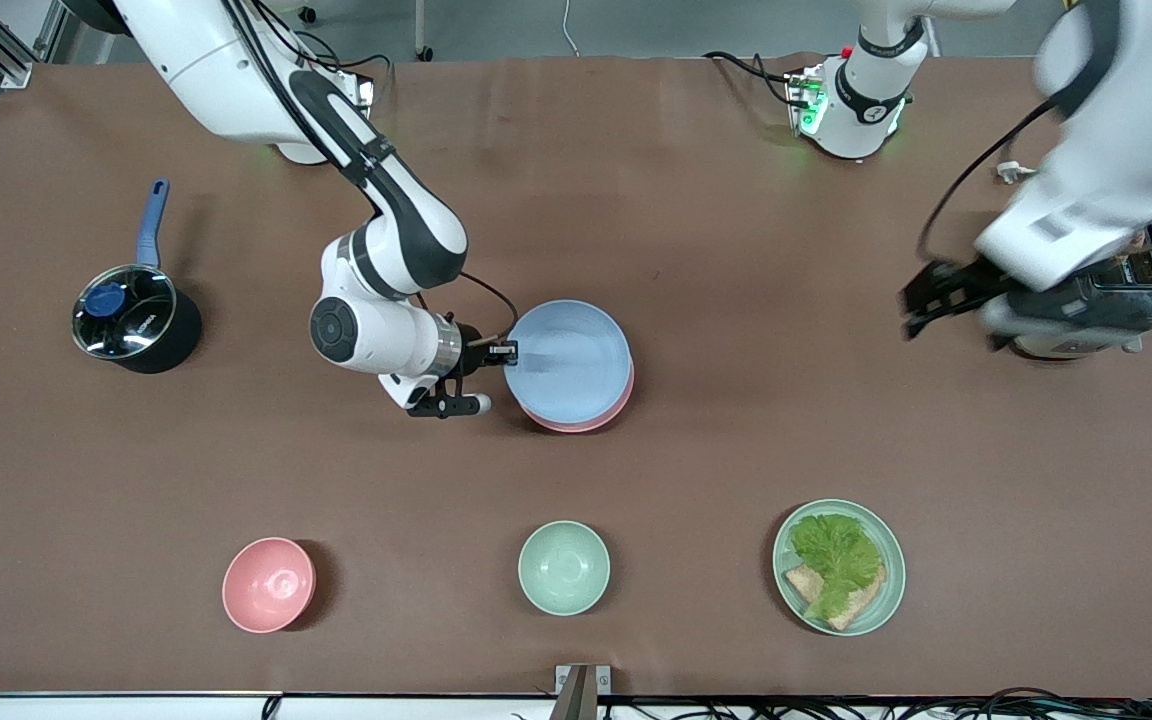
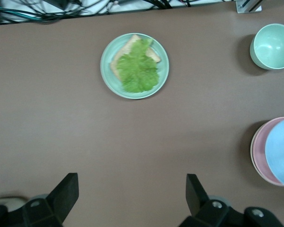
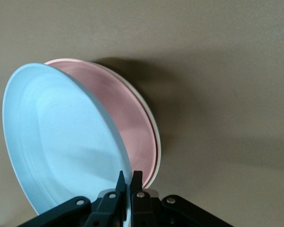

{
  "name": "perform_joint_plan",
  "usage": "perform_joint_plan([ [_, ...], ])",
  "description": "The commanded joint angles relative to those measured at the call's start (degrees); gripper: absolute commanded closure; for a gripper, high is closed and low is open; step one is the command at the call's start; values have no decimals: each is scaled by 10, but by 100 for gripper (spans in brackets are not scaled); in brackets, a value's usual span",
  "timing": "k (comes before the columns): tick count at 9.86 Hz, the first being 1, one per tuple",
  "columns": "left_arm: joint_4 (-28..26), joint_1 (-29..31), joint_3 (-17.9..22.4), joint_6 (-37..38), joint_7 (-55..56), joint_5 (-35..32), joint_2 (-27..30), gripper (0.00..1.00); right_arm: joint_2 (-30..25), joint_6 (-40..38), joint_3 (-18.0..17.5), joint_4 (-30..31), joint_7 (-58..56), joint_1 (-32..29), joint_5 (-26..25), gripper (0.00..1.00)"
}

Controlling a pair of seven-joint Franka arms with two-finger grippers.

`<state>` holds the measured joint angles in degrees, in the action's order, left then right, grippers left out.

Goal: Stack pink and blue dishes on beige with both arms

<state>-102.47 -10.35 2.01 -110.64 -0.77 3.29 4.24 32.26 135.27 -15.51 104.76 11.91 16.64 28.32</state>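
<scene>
My right gripper [image 1: 508,352] is shut on the rim of the light blue plate [image 1: 571,360] at the end toward the right arm. The plate is tilted over the pale pink plate [image 1: 598,419]. In the right wrist view the blue plate [image 3: 61,142] leans above the pink plate [image 3: 128,127], which lies on the beige plate; only a thin cream rim [image 3: 155,126] of that one shows. The right gripper [image 3: 129,177] pinches the blue rim. My left gripper [image 1: 921,300] hangs open over the table toward the left arm's end, holding nothing [image 2: 132,179].
A black pot with a blue handle [image 1: 131,320] stands toward the right arm's end. Along the near edge sit a pink bowl [image 1: 268,584], a mint bowl [image 1: 563,566] and a mint plate with lettuce and bread [image 1: 839,566]. A toaster [image 1: 1126,290] is under the left arm.
</scene>
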Motion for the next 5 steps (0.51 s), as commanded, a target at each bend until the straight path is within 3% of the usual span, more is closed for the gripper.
perform_joint_plan([
  [1,35,17,23,109,-46,7,23,0,-1,28,-1,20,0,3,8,89],
  [2,48,24,24,147,-48,5,36,0,9,30,-1,20,0,5,5,67],
  [3,46,38,19,152,-48,-6,51,0,13,27,-1,20,-3,5,3,10],
  [4,51,43,3,155,-42,-18,52,0,4,19,-1,20,-1,1,2,0],
  [5,73,48,-12,156,-41,-31,46,0,-20,0,2,19,-1,-5,-4,0],
])
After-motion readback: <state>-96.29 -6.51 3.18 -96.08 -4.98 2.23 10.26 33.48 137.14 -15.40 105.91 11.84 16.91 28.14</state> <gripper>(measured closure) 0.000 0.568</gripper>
